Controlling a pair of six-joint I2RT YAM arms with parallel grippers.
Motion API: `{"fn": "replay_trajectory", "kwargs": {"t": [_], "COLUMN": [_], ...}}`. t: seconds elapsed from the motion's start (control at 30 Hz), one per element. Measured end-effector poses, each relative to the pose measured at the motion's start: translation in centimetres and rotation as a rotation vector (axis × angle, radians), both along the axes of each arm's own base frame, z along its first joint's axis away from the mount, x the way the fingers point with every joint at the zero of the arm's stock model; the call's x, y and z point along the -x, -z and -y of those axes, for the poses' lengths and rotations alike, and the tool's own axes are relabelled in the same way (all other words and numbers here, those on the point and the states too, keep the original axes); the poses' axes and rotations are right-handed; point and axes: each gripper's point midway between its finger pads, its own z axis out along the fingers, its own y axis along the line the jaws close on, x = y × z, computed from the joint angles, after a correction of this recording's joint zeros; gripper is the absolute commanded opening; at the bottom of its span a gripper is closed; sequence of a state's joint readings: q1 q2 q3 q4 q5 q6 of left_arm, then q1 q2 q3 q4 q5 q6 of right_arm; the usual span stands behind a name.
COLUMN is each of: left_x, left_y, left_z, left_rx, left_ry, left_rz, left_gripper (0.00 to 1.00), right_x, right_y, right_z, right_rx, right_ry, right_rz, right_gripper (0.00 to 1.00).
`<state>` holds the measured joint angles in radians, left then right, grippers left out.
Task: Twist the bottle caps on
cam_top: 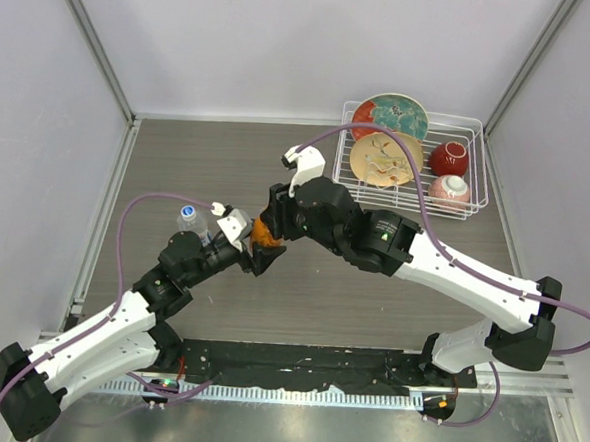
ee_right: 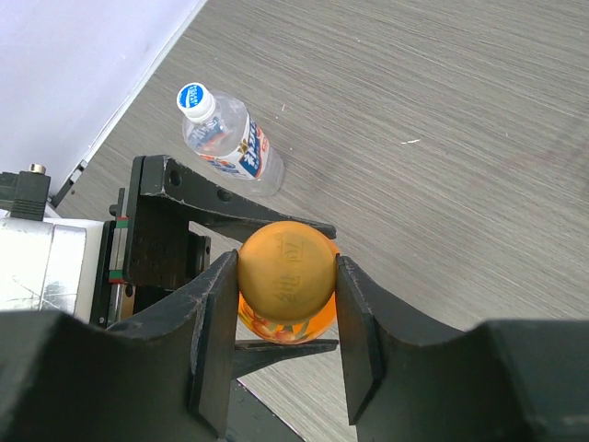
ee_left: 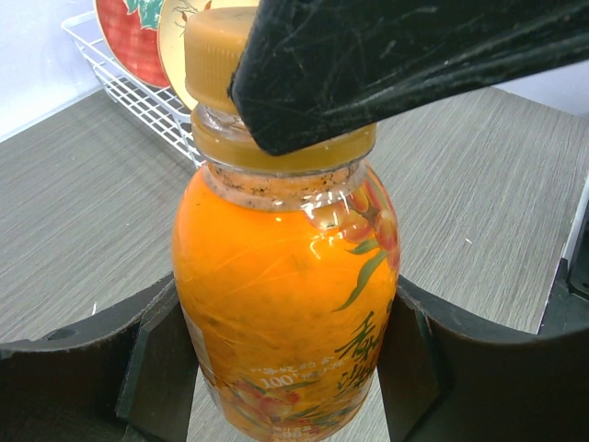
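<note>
The squat orange bottle [ee_left: 285, 295] stands upright between the fingers of my left gripper [ee_left: 285, 368], which is shut on its body. The amber-orange cap [ee_right: 286, 267] sits on its neck, and my right gripper [ee_right: 283, 313] is shut on that cap from above. In the top view both grippers meet at the orange bottle [cam_top: 265, 235] in the table's middle. The clear water bottle [ee_right: 232, 143] with its white-blue cap [ee_right: 194, 98] on stands just beyond, also in the top view [cam_top: 193, 221].
A white wire rack [cam_top: 478, 172] at the back right holds two patterned plates [cam_top: 387, 159] and a red and a pale pink bowl. Grey walls enclose the wooden table [cam_top: 351, 295] on three sides.
</note>
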<state>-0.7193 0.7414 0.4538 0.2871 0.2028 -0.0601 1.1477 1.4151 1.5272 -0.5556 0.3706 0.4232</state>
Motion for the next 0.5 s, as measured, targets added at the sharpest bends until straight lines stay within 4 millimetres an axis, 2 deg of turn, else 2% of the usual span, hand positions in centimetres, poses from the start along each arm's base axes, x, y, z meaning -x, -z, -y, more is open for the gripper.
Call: {"fn": "replay_trajectory", "kwargs": {"t": [0.2, 0.3, 0.37, 0.5], "left_x": [0.06, 0.07, 0.05, -0.05], "left_y": [-0.04, -0.04, -0.06, -0.43], "left_z": [0.04, 0.04, 0.03, 0.01], "left_rx": [0.005, 0.005, 0.006, 0.016], "left_ry": [0.003, 0.005, 0.004, 0.003], "left_rz": [-0.005, -0.005, -0.004, 0.007], "left_gripper": [0.0, 0.0, 0.0, 0.0], "right_x": [0.03, 0.04, 0.04, 0.2], "right_y": [-0.03, -0.03, -0.06, 0.05], "right_z": [0.0, -0.01, -0.01, -0.07], "right_rx": [0.0, 0.0, -0.001, 0.001], "right_ry": [-0.004, -0.005, -0.005, -0.013], "right_rz": [0.001, 0.0, 0.001, -0.004], "right_gripper": [0.35, 0.41, 0.48, 0.53]}}
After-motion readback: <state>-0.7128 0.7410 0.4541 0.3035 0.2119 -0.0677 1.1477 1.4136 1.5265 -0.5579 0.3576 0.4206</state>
